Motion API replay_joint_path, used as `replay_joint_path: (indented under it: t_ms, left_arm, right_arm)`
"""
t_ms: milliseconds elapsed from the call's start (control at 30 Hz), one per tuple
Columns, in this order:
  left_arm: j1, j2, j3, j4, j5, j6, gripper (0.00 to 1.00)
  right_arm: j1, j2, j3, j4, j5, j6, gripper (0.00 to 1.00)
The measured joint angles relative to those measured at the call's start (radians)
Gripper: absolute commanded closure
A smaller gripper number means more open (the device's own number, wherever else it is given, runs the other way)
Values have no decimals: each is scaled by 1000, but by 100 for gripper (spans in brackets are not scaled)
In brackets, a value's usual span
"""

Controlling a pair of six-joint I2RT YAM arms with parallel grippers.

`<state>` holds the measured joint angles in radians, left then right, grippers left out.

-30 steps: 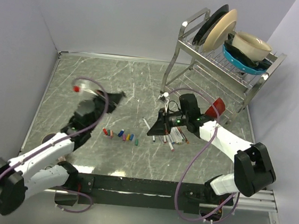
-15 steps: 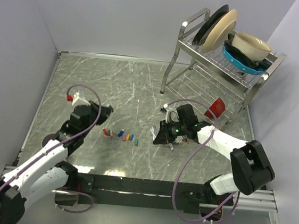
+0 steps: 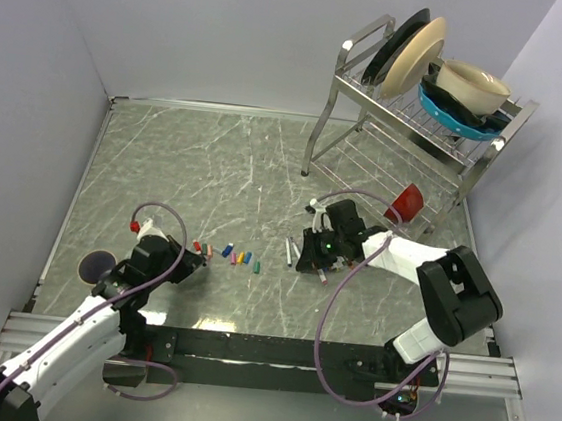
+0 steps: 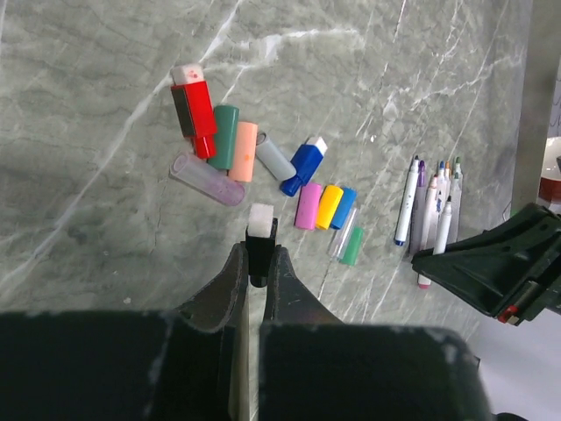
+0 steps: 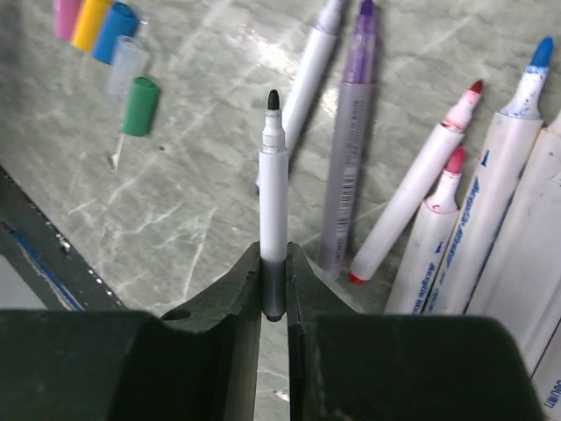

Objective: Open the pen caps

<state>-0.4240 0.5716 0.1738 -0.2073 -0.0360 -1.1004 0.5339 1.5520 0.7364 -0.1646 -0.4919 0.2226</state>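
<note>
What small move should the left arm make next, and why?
Probably lower and open the left gripper: it is shut on a black cap, already pulled free, close to the loose caps, so releasing it there seems the natural step.

Bright, even, diffuse light falls from overhead. In the top view the grey-green marbled stone counter (image 3: 216,163) has a faint sheen, with only soft, pale shadows under the white robot arms (image 3: 88,326). The chrome wire dish rack (image 3: 403,103) catches small glints. The left wrist view is crisp on the small coloured plastic pen caps (image 4: 245,151), with a broad dim shadow at left. In the right wrist view the thin white marker (image 5: 273,175) is sharp. The black jaws at the bottom of both wrist views are dark and blurred.
</note>
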Motion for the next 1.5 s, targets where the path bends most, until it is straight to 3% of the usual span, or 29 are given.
replay_joint_path:
  t_ms: [167,367,667,733,933,1067,1200,1367,1500]
  left_arm:
    - [0,15,0,-1,12,-1,99]
    - [0,24,-6,-1,15,-13,98]
    - [0,37,-45,8,26,-30,73]
    - [0,61,-62,18,31,-38,59]
    - [0,121,-58,114,44,-47,35]
    - [0,129,-34,116,47,-42,23]
    - [0,47,-8,28,26,-24,1]
    - [0,-120,81,-106,-23,24,1]
    - [0,-177,156,-111,-31,73,1]
  right_arm:
    - [0,26,20,-23,5,2,69]
    - [0,29,35,-32,2,-1,64]
    - [-2,6,84,-98,-47,-83,64]
    - [-2,-10,145,-182,-105,-190,65]
    - [-27,-132,270,-372,-255,-510,64]
    - [-79,-235,270,-435,-293,-602,63]
    - [-151,-299,269,-476,-312,-661,61]
    - [-222,-440,253,-477,-312,-687,57]
    - [-296,-569,225,-437,-320,-681,55]
